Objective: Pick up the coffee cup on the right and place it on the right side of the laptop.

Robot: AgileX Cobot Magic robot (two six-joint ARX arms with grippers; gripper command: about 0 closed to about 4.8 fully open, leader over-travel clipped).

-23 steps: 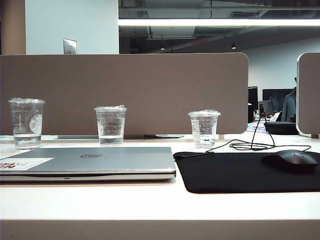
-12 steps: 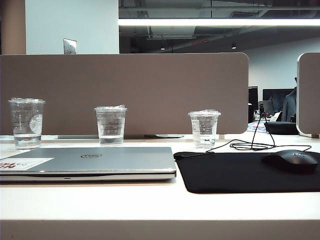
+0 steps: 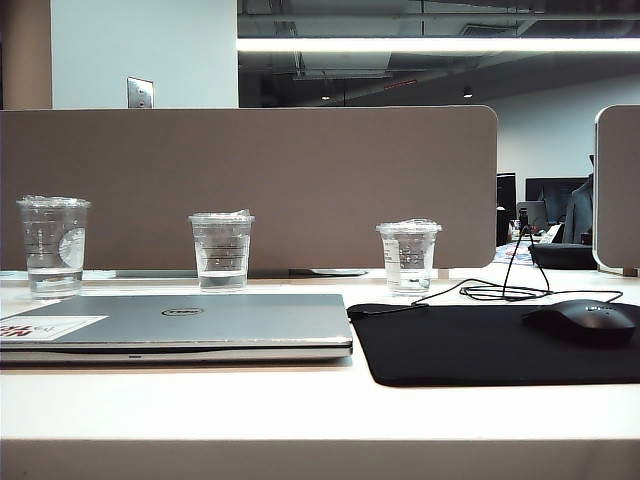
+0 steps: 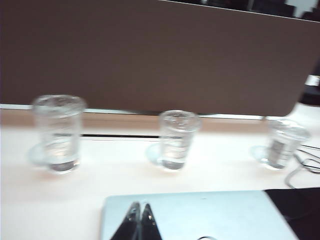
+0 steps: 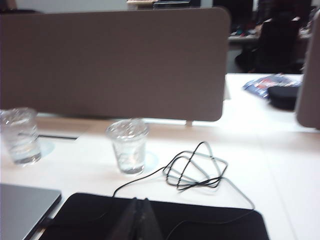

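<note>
A: Toward the back of the desk, short of the divider (image 3: 250,185), three cups in a row. My cup (image 3: 408,256) is the rightmost, upright, untouched, just behind the mat (image 3: 500,345).

B: Grippers?

A: Neither shows in the exterior view. Left gripper (image 4: 140,212) pressed together, empty, above the laptop (image 3: 180,325). Right gripper (image 5: 140,205) likewise pinched shut, empty, over the mat, facing the cup (image 5: 128,145).

B: Obstacles?

A: Cable (image 5: 195,167) coils just beside the cup; mouse (image 3: 585,320) sits well apart. I reckon I must open the right jaws first.
</note>
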